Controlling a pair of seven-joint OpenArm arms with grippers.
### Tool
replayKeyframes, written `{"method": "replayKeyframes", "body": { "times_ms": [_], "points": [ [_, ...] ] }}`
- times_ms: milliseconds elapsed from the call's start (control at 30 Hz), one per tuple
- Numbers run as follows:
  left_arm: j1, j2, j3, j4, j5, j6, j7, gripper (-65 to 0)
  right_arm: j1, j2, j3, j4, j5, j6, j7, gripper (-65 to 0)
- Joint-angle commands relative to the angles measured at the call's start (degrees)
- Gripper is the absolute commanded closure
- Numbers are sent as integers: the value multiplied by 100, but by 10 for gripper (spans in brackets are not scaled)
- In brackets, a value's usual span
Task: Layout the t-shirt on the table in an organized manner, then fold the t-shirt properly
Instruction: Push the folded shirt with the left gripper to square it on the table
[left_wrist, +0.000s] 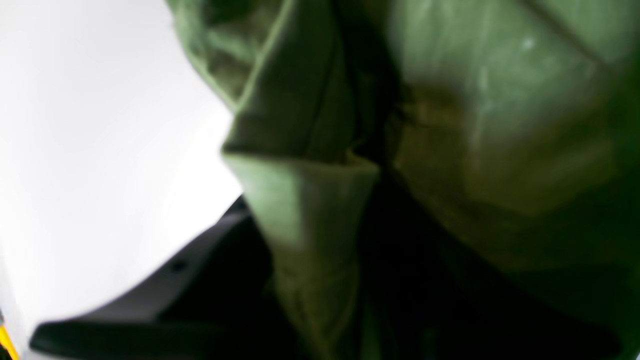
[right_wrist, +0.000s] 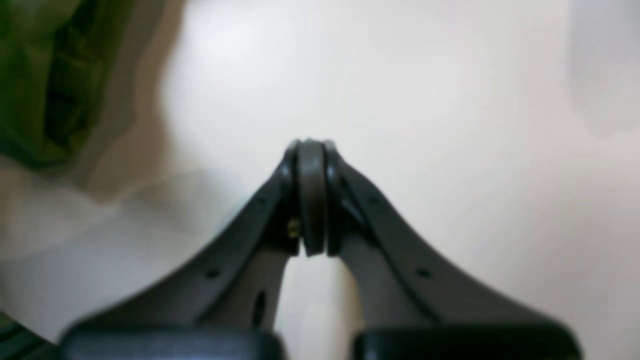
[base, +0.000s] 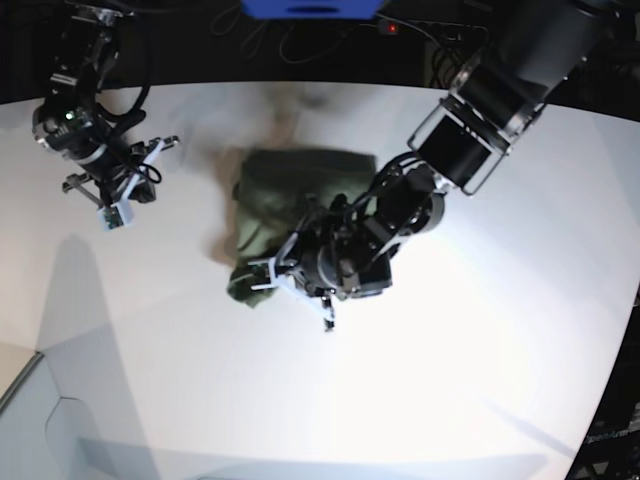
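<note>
Olive-green t-shirt (base: 285, 205), bunched into a wrinkled, roughly rectangular heap, lies at upper centre of the white surface (base: 480, 380). The left gripper (base: 290, 285) sits at the heap's lower edge, its fingers pinched on a thick fold of cloth. At upper left, the right gripper (base: 112, 205) hovers apart, fingers closed, empty.

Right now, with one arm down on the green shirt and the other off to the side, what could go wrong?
1. The left pincer seems to pinch several bunched layers of the t-shirt; pulling may drag the whole bundle rather than spread it.
2. The right pincer is shut, apart from the cloth over the bare table, so nothing anchors the far side.
3. The left wrist view is filled with blurred fabric, so the grip is hard to check.
</note>
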Motion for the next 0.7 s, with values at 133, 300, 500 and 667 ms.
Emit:
{"method": "replayKeyframes", "body": {
  "times_ms": [133,300,500,667],
  "points": [
    [-180,-9,-68,76,65,32,-54,-10,46,44,24,105,80,38,111,0],
    [-171,-18,-68,76,39,32,-28,-19,90,-27,-12,105,80,38,102,0],
    [23,-18,-411,156,83,32,-46,-264,99,-106,-12,105,80,38,120,0],
    [40,35,-1159,419,65,32,-98,-326,99,-106,-20,105,80,38,102,0]
  ]
}}
